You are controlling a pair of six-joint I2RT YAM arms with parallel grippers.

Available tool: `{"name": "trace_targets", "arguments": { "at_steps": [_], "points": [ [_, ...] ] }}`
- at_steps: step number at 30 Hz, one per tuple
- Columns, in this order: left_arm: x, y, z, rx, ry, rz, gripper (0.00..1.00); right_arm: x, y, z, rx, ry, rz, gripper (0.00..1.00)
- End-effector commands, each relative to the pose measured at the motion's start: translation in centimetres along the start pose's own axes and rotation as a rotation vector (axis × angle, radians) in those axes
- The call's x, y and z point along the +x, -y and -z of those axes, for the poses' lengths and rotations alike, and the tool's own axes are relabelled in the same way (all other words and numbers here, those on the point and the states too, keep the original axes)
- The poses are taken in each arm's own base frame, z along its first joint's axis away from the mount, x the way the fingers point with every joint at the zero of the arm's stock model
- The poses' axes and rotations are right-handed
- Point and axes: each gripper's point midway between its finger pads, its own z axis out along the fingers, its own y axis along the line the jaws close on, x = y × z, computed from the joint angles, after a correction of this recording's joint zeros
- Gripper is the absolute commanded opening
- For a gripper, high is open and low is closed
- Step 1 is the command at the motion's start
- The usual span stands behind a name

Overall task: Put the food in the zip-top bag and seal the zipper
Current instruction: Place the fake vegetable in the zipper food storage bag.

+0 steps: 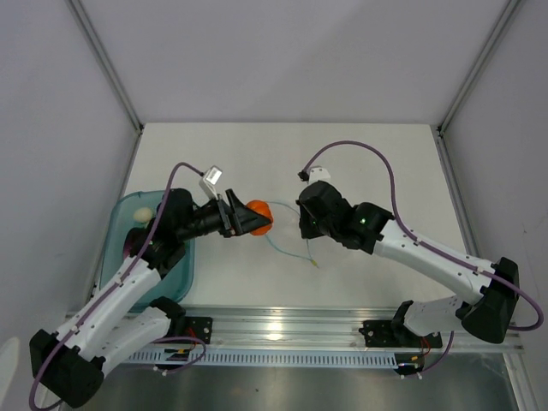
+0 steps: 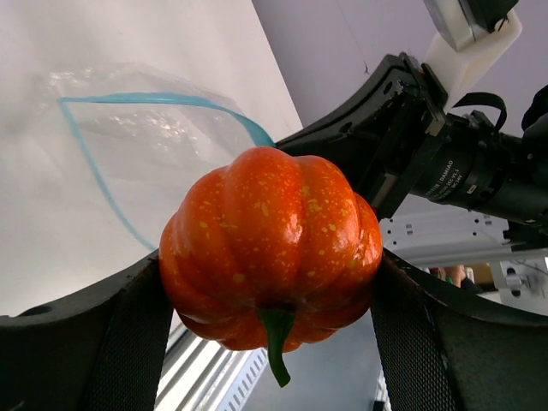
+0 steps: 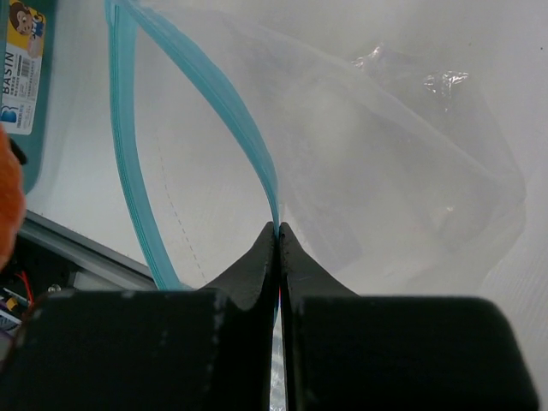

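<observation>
Clamped between the dark fingers [image 2: 94, 342] of the left gripper [image 2: 270, 287], an orange ribbed toy pumpkin [image 2: 270, 244] is held off the white table [image 1: 368, 163], stem pointing down in the wrist view, just beside the gaping mouth of the zip-top bag [image 3: 385, 171]. One edge of the light-blue zipper [image 3: 231, 111] is pinched by the tightly closed right gripper [image 3: 276, 231], and the strip is seen as an open loop. A cream egg shape [image 1: 144, 212] is seen in the teal tray [image 1: 120, 257].
</observation>
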Motion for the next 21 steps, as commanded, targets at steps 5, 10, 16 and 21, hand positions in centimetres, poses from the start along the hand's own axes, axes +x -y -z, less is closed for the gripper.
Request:
{"name": "trace_targets", "arguments": {
  "at_steps": [5,10,16,21],
  "points": [
    [-0.4,4.4,-2.6,0.121,-0.014,-0.046,0.0,-0.1,-1.9,-0.1,-0.057,0.004,-0.039,0.0],
    [0.7,3.9,-4.1,0.112,-0.05,-0.027,0.01,-0.2,-2.5,0.0,-0.078,0.006,-0.048,0.0],
    [2.3,0.2,-4.8,-0.038,-0.084,0.033,0.01,-1.1,-2.1,1.1,-0.073,0.047,-0.075,0.0],
    [3.0,-1.2,-4.7,-0.108,-0.097,0.045,0.08,-1.4,-2.2,1.1,-0.077,0.058,-0.084,0.0]
  ]
}}
